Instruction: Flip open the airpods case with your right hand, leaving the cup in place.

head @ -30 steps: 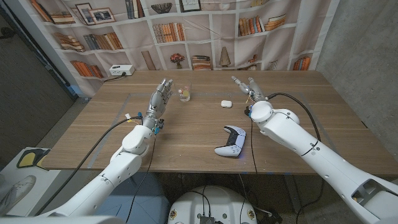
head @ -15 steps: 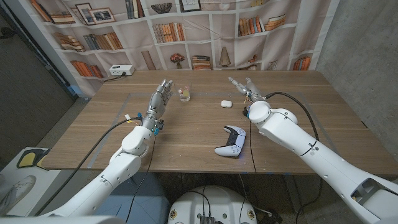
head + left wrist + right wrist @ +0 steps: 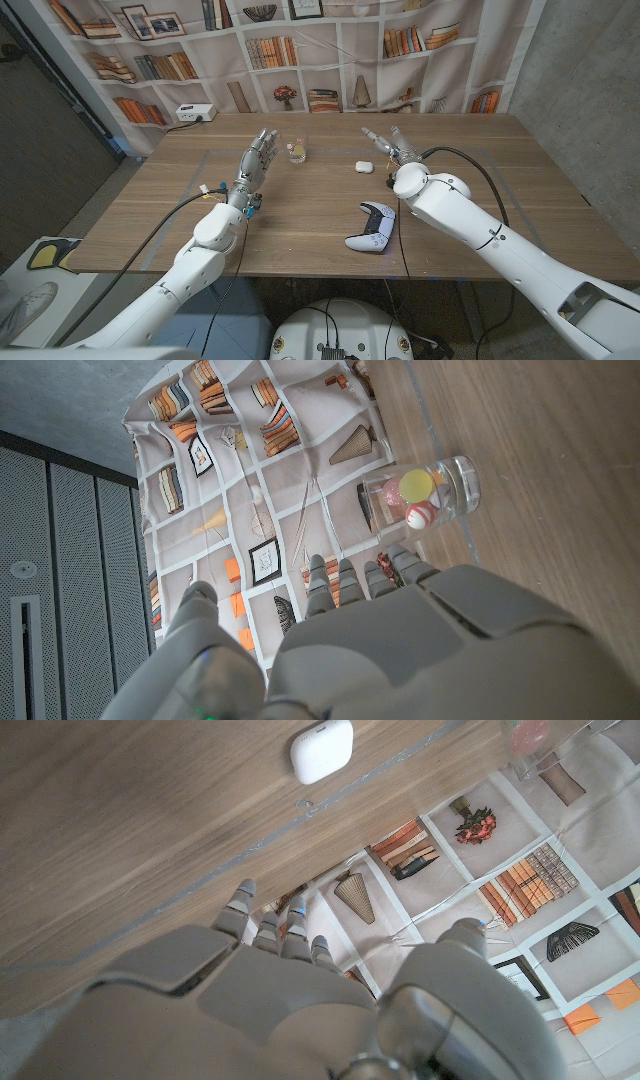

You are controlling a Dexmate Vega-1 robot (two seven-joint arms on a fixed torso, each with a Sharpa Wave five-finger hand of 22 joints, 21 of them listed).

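Counter (image 3: 300, 215): wooden, carrying everything.
Game controller (image 3: 371, 227): white, near the front edge.
Right robot hand (image 3: 388, 143): released, fingers spread, just beside the case.
Left robot hand (image 3: 258, 155): released, beside the cup.
Cup (image 3: 297, 152): clear, upright.
Airpods case (image 3: 364, 167): white, lid closed, right of the cup.

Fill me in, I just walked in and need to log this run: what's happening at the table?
A two-armed robot is working toward a white airpods case lying closed on the wooden table. Its right hand hovers beside the case, fingers apart, not touching it. The left hand waits open next to a clear cup holding small balls. A game controller lies nearer the robot, untouched.
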